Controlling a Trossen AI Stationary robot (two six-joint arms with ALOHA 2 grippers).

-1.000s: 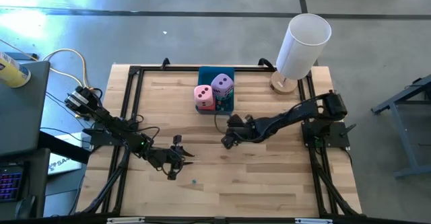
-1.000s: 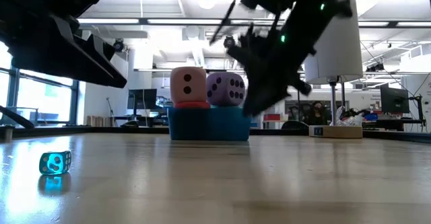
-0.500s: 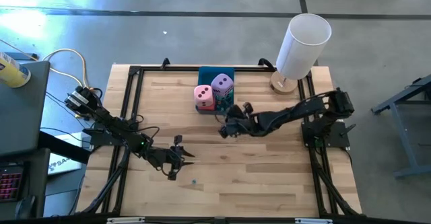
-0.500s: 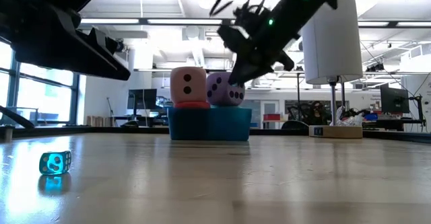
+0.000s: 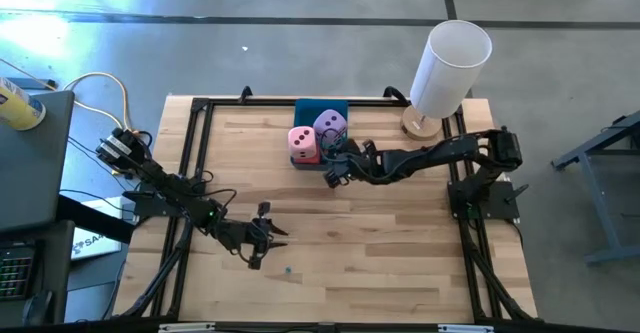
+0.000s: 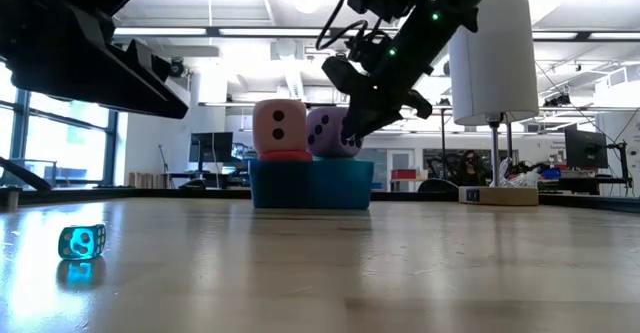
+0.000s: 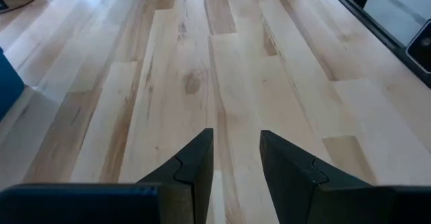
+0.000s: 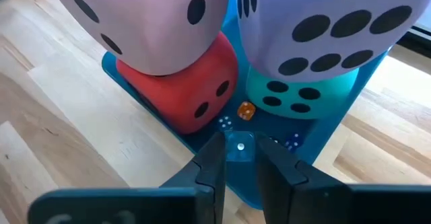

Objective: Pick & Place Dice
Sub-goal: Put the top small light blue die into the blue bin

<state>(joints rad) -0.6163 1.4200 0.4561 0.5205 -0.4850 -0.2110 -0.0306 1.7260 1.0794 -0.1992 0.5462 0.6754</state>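
Observation:
Four big soft dice sit in the blue tray (image 5: 320, 107) at the far edge. The pink one (image 8: 148, 22) is stacked on the red one (image 8: 195, 83), and the lilac one (image 8: 316, 15) on the teal one (image 8: 296, 93). Small dice lie on the tray floor, one orange (image 8: 245, 109) and others blue. My right gripper (image 5: 333, 173) hangs at the tray's near side, shut on a small clear blue die. My left gripper (image 5: 272, 235) hovers open over the near left table. Another small teal die (image 6: 82, 241) rests on the wood close to it. My right gripper pinches the small clear blue die (image 8: 240, 147) between its two fingertips. The fingers slant down from the table's near right side toward the tray. The die is lifted clear, over the tray's near rim (image 8: 202, 150), just in front of the red and teal dice.
A tall white cylinder (image 5: 450, 58) on a round wooden base (image 5: 418, 125) stands at the far right corner. A black frame (image 5: 200, 108) runs along the table's edges. Bare wood (image 5: 380, 243) lies between the arms.
My right gripper has moved from the table's middle toward the far edge and up. It now hangs at the tray's near side beside the lilac die, nearly shut.

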